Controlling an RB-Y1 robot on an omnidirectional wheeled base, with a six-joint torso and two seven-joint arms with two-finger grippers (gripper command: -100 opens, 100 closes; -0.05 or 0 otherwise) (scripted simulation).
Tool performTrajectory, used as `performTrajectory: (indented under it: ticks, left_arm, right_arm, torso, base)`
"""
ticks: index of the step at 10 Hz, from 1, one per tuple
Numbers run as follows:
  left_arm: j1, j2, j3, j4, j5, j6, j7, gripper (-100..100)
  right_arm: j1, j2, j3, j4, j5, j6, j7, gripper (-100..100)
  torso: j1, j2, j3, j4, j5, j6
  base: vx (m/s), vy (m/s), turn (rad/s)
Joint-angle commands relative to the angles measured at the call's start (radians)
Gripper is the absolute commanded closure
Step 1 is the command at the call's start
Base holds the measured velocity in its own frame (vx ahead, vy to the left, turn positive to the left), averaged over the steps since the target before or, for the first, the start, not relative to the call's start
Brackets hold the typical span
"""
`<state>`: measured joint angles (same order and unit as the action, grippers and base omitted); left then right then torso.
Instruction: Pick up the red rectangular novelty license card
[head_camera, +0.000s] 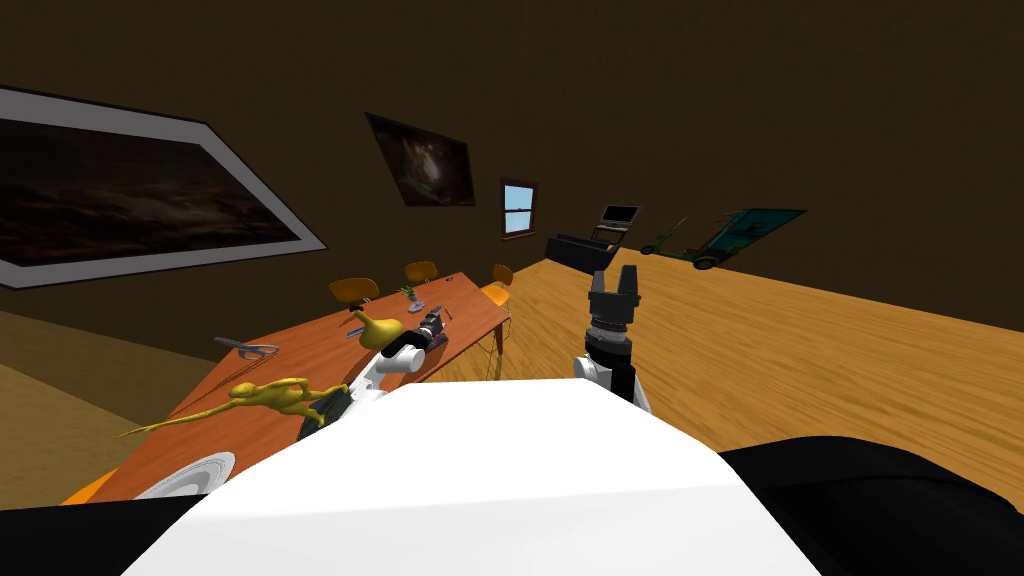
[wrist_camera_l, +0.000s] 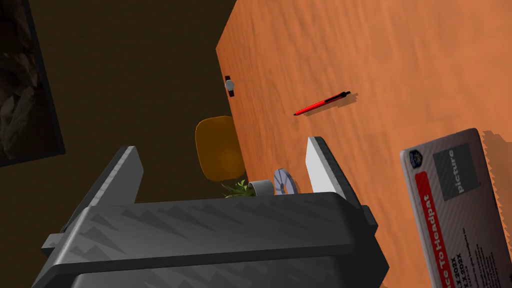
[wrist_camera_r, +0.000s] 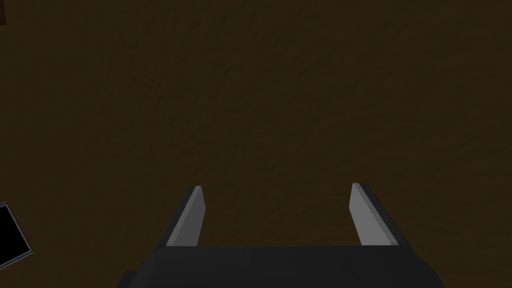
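Observation:
The license card (wrist_camera_l: 452, 210) lies flat on the orange-brown table (wrist_camera_l: 400, 50). It is a grey rectangle with a red band along one long side, white lettering and a dark square marked "picture". My left gripper (wrist_camera_l: 220, 146) hovers over the table's far part with its fingers open and empty. The card lies outside the gap, just past one finger (wrist_camera_l: 322, 167). In the head view the left gripper (head_camera: 432, 327) reaches out over the table (head_camera: 300, 350). My right gripper (head_camera: 614, 280) is raised off to the right of the table, and in its wrist view the right gripper (wrist_camera_r: 275, 189) is open and empty.
A red pen (wrist_camera_l: 322, 103), a wristwatch (wrist_camera_l: 230, 85) at the table's edge, a small potted plant (wrist_camera_l: 239, 188) and a disc (wrist_camera_l: 282, 181) lie beyond the gripper. A yellow frog figure (head_camera: 265, 395), scissors (head_camera: 245, 347), a yellow gourd (head_camera: 380, 330) and a plate (head_camera: 190, 475) share the table. Orange chairs (head_camera: 355, 290) stand along its far side.

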<state>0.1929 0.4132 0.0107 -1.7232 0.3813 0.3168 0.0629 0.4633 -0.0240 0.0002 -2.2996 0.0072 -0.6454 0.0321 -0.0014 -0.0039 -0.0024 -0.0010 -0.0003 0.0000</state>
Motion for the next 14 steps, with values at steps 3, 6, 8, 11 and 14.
performTrajectory:
  ticks: [3,6,8,11,14]
  left_arm:
    - [-0.017,0.037,0.008,0.047,0.044,0.098,0.022,-100]
    - [-0.035,0.058,0.013,0.088,0.071,0.175,0.035,-100]
    - [-0.053,0.078,0.017,0.129,0.098,0.226,0.047,-100]
    - [-0.072,0.099,0.021,0.172,0.124,0.301,0.060,-100]
    - [-0.090,0.120,0.025,0.214,0.150,0.371,0.072,-100]
  right_arm:
    - [0.000,0.000,0.000,0.000,0.000,0.000,0.000,0]
    - [0.000,0.000,0.000,0.000,0.000,0.000,0.000,0]
    - [0.000,0.000,0.000,0.000,0.000,0.000,0.000,0]
    - [0.000,0.000,0.000,0.000,0.000,0.000,0.000,0]
    - [0.000,0.000,0.000,0.000,0.000,0.000,0.000,0]
  torso:
    - [0.000,0.002,0.001,0.000,0.000,0.000]
    - [0.000,0.001,0.000,0.000,0.000,0.000]
    - [0.001,0.002,0.001,0.000,0.000,0.000]
    - [0.000,0.001,0.000,0.000,0.000,0.000]
    - [0.001,0.002,0.001,0.000,0.000,0.000]
  base:
    - [0.037,-0.024,0.006]
    - [0.048,-0.032,0.009]
    - [0.033,-0.012,0.005]
    - [0.049,-0.030,0.010]
    - [0.035,-0.017,0.006]
